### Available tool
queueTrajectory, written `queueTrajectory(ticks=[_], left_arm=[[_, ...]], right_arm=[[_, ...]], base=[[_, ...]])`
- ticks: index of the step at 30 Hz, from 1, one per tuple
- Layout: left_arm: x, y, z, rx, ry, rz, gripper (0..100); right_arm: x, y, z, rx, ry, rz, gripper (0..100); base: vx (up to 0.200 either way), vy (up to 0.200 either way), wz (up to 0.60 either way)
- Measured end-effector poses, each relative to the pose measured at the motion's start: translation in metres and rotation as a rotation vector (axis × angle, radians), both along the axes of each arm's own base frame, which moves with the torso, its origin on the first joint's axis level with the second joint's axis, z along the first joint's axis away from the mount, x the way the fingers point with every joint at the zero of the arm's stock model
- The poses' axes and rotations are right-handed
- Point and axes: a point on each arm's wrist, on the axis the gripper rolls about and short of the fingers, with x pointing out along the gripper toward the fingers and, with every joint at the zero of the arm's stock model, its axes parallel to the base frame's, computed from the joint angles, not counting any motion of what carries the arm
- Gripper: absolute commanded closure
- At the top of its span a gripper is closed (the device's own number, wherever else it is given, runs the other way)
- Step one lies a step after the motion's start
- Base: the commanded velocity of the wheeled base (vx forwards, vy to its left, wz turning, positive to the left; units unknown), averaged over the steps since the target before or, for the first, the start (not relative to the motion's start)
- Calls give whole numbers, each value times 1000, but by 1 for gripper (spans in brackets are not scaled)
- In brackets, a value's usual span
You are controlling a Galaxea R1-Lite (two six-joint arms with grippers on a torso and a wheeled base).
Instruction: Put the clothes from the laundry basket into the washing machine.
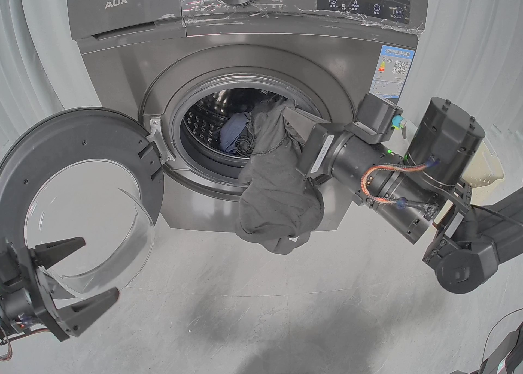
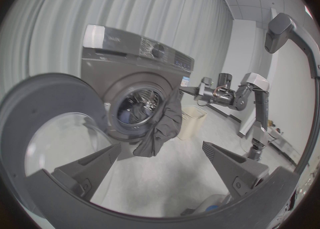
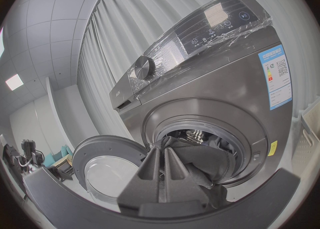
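Pushing deeper is my call: right pincer [image 3: 162, 149] clamped on the dark garment [image 1: 278, 195], tail seemingly hanging outside the drum [image 1: 210, 119].

The mouth of the washing machine [image 1: 131, 59] is half blocked: a dark garment [image 1: 275, 195], clamped in the right hand [image 3: 160, 151], drapes over the lower rim just ahead of it. Deeper in, the drum [image 1: 202, 119] has free room around a blue cloth [image 1: 234, 130]. The door [image 1: 71, 135] stands swung wide just ahead of the left hand [image 1: 99, 267]. Bare floor [image 1: 245, 299] lies between both hands.
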Motion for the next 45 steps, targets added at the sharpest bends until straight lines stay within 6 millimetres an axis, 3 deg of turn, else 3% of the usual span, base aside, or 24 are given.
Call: queueTrajectory(ticks=[9, 17, 30, 35, 45], left_arm=[[51, -31, -15, 34, 126, -148, 0], [85, -56, -33, 52, 203, -210, 0], [136, -88, -49, 15, 275, -98, 0], [148, -101, -54, -28, 265, -45, 0], [150, -129, -65, -88, 343, -80, 0]], right_arm=[[5, 17, -1, 36, -8, 23, 100], [7, 22, -1, 46, -14, 28, 100], [8, 24, 0, 53, -19, 31, 100], [7, 24, 1, 59, -27, 31, 100], [7, 23, 2, 62, -30, 31, 100]], base=[[0, 0, 0], [0, 0, 0], [0, 0, 0], [0, 0, 0], [0, 0, 0]])
